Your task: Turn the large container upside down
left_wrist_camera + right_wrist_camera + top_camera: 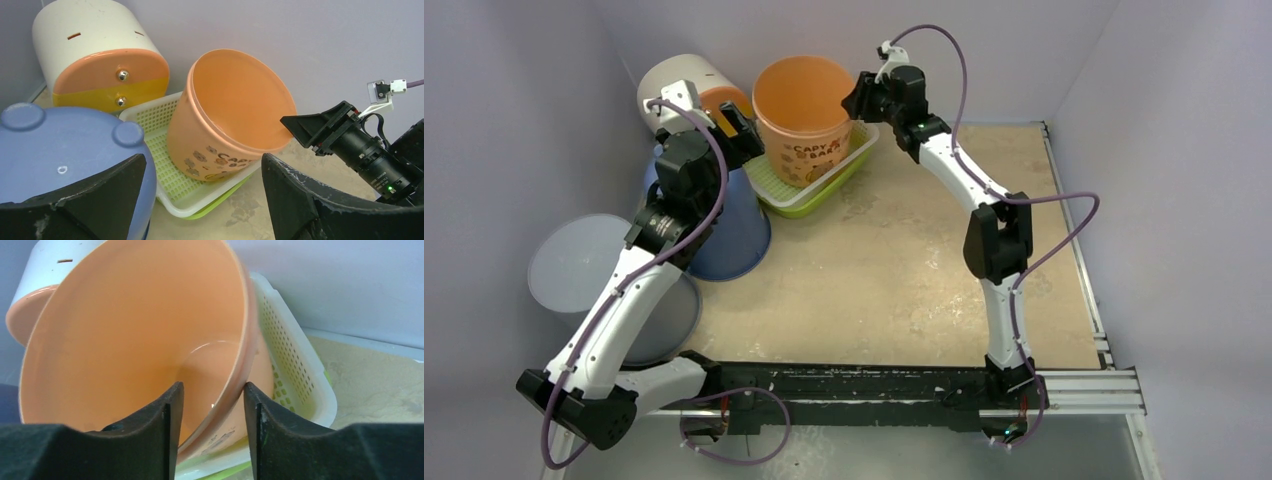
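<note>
**A:** Where are we finding the large orange container (804,100)?

**B:** We are seeing it sitting mouth-up in the white mesh basket (776,190), which is nesting in a green tray (839,185) at the back of the table (904,270). It is looking a little tilted from the left wrist.

**A:** And what are we making of the right gripper (213,390)?

**B:** We are watching it straddling the container's rim, with one finger (160,435) inside and the other outside. The jaws are standing apart. The wall is lying against the outer finger, and we are seeing a gap at the inner one, so it is not pinching yet.

**A:** How are we reading the left gripper (739,125)?

**B:** We are seeing its jaws spread wide and holding nothing. It is hovering above the upturned blue bucket (60,150), just beside the basket's left edge and pointing at the container.

**A:** Are we noticing anything else?

**B:** We are spotting a white and orange drum (95,45) lying on its side in the back left corner, just behind the basket.
</note>
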### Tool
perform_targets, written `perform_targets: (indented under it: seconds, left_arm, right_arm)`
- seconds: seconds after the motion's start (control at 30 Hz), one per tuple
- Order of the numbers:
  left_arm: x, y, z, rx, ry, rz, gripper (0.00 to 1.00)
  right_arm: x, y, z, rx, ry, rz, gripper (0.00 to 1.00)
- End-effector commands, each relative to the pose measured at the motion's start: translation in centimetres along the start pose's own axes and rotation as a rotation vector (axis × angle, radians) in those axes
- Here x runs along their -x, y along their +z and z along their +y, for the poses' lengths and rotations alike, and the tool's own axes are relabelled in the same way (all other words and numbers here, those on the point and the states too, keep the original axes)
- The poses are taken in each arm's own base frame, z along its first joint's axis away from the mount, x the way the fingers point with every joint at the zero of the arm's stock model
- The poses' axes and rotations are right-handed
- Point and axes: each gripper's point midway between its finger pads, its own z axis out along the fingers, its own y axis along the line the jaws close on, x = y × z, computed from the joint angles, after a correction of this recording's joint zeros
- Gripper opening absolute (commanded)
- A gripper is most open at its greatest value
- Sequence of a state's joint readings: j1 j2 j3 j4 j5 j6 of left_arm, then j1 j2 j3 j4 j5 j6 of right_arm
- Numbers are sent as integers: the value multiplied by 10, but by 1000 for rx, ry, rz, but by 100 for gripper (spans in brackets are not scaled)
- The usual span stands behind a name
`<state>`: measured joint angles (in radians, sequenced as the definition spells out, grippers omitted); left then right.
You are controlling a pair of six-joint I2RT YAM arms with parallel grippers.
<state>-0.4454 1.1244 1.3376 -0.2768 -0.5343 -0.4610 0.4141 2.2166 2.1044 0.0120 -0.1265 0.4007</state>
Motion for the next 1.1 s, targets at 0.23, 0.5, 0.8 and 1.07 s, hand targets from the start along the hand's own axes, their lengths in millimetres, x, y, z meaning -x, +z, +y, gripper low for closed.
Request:
perform_targets:
  seconds: [0.23, 0.5, 0.8, 1.07]
  left_arm:
    - [21, -15, 4, -11, -36, -59, 82]
    - [23, -16, 4, -15, -33, -62, 82]
    - [26, -18, 5, -10, -26, -63, 82]
    - [23, -18, 5, -11, -16, -49, 82]
  right_arm:
    - [-18, -22, -7, 58, 34, 49, 0]
    - [40, -62, 9, 138, 48, -164, 0]
    - [125, -144, 31, 262, 83, -450, 0]
    - [176, -214, 14, 144, 66, -650, 0]
